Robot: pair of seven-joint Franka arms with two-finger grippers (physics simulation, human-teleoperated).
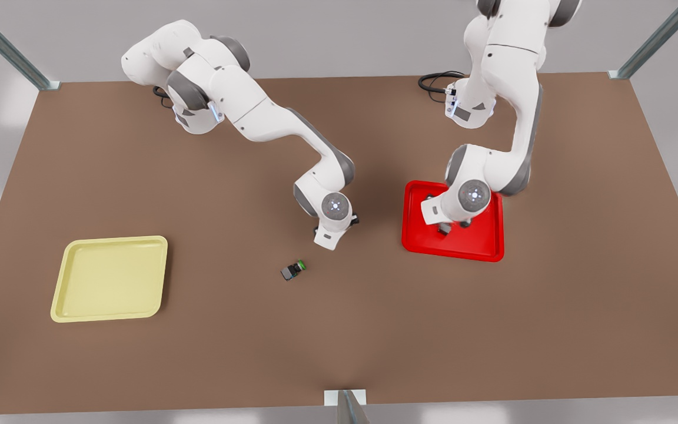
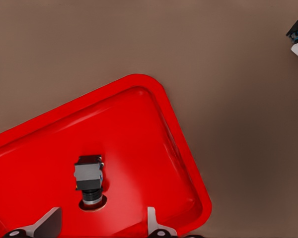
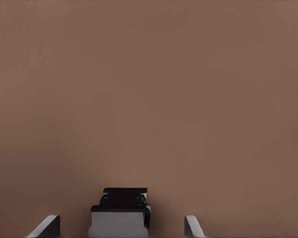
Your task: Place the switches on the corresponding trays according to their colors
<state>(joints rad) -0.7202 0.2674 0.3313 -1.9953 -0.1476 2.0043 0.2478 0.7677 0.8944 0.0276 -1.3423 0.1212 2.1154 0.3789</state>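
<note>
The red tray (image 1: pixel 480 242) lies at the front view's right. My left gripper (image 1: pixel 454 227) hangs low over it, open. Between its fingertips (image 2: pixel 156 225) a dark-bodied switch (image 2: pixel 89 174) lies on its side on the red tray (image 2: pixel 154 148), cap end towards the gripper, touching neither finger. My right gripper (image 1: pixel 330 238) is over the bare table near the middle, open, its fingertips (image 3: pixel 193 225) standing either side of a dark and grey switch (image 3: pixel 120 212) with a gap on both sides. That switch's cap is green. The pale yellow tray (image 1: pixel 109 278) sits at the front view's left with nothing in it.
A green-capped switch (image 1: pixel 293 270) lies on the brown table (image 1: pixel 339 341) just in front of my right gripper. Black cables (image 1: pixel 436 81) coil at the back by the arm bases. Metal frame posts stand at the table's far corners.
</note>
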